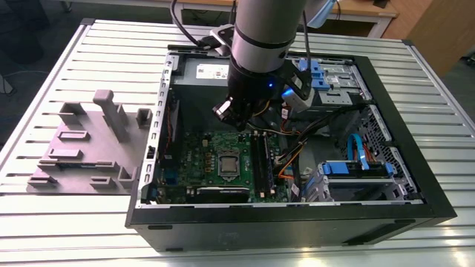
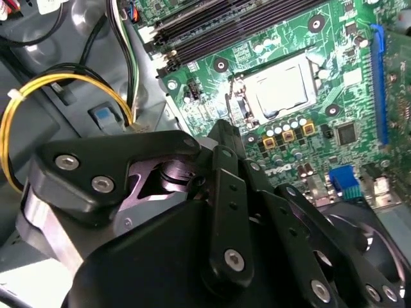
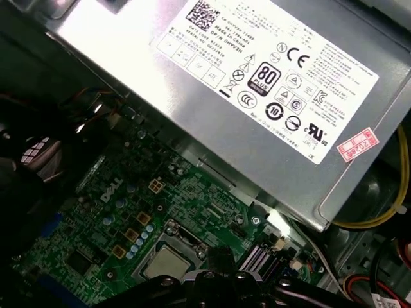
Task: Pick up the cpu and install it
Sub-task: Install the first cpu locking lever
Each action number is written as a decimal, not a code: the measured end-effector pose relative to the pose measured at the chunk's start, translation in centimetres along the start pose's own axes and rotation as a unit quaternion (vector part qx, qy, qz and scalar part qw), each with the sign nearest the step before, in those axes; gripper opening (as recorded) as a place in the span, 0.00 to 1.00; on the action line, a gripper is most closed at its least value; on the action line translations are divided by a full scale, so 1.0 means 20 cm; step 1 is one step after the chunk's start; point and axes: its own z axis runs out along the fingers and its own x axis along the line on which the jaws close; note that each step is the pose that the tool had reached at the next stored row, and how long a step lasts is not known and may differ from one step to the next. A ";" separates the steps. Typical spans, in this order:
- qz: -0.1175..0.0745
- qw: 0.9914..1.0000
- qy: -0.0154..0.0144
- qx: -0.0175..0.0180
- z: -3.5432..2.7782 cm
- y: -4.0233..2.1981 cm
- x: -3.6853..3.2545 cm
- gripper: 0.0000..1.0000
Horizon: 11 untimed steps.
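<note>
The cpu (image 1: 228, 163) is a small silvery square lying flat in the socket on the green motherboard (image 1: 197, 158), inside the open computer case (image 1: 297, 222). Both wrist views show the cpu (image 2: 280, 88) (image 3: 168, 263) seated within the socket's metal frame. My gripper (image 1: 236, 120) hangs above the board between the socket and the power supply, apart from the cpu. In the second wrist view the black gripper (image 2: 221, 131) sits short of the socket, with nothing seen in it.
A grey power supply (image 1: 211, 72) (image 3: 257, 83) stands at the case's far wall. Black memory sticks (image 1: 260, 156) (image 2: 225, 32) run beside the socket. Loose cables (image 2: 64, 83) and a blue drive cage (image 1: 356, 167) crowd the exterior view's right. A grey parts fixture (image 1: 89, 144) sits outside the case.
</note>
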 end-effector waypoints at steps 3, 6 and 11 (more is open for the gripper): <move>0.010 1.000 -0.001 0.000 0.005 0.004 -0.003 0.10; 0.022 1.000 -0.002 0.000 0.011 0.008 -0.006 0.10; 0.037 0.999 -0.003 0.000 0.018 0.016 -0.008 0.10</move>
